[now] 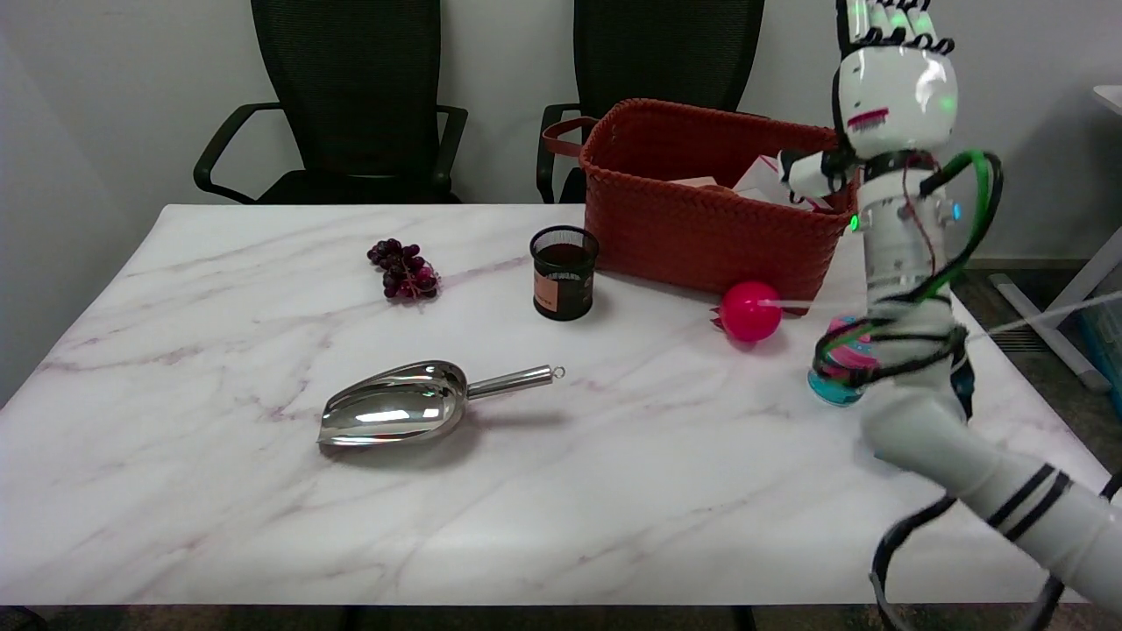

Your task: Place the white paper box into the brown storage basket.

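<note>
Fingers (894, 31) spread, holding nothing, right hand (894, 92) raised beside brown basket (701, 219) containing white box (764, 180).

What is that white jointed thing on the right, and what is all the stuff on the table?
It is a robot arm, steered remotely by a person, seen from a camera above the table's near side. Its robot hand is raised, fingers up, holding nothing. The white paper box already lies inside the brown storage basket. On the marble table are a metal scoop, grapes, a black mesh cup, a pink ball and a colourful small tub partly hidden by the arm.
</note>
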`<move>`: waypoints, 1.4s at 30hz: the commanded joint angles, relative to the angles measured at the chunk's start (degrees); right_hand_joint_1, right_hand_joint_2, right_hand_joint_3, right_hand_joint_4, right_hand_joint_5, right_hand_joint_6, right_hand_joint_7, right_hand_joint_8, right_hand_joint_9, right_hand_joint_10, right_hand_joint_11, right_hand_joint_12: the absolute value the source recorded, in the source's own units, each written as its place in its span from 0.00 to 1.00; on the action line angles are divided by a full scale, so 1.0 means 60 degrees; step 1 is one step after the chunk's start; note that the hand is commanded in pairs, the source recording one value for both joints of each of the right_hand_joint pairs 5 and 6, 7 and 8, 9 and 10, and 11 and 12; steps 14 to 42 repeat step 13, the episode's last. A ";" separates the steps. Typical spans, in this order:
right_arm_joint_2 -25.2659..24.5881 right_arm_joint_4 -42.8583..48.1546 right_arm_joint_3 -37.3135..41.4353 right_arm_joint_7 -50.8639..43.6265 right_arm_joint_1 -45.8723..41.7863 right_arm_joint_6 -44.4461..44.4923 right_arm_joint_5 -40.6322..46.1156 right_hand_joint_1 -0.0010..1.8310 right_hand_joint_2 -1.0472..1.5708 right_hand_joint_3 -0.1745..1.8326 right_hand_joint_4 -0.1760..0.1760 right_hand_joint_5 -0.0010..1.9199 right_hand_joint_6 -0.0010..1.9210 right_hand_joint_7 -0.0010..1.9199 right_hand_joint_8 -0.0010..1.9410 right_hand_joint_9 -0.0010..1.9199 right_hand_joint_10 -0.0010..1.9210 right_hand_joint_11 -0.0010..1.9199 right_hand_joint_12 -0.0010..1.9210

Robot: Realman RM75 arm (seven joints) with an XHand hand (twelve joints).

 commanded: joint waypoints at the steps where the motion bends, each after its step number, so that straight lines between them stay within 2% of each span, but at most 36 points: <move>1: -0.1350 0.2164 -0.2965 -0.2597 -0.2789 0.4595 -0.2367 0.72 0.49 0.58 0.50 0.02 0.02 0.16 0.16 0.16 0.16 0.14 0.14; 8: -0.1877 0.2106 -0.3486 -0.2968 -0.2983 0.4968 -0.2987 0.72 0.50 0.60 0.50 0.02 0.02 0.17 0.17 0.16 0.16 0.14 0.14; 42: -0.1934 0.2031 -0.3771 -0.3061 -0.2980 0.4937 -0.3089 0.72 0.51 0.60 0.50 0.02 0.02 0.18 0.17 0.17 0.17 0.14 0.14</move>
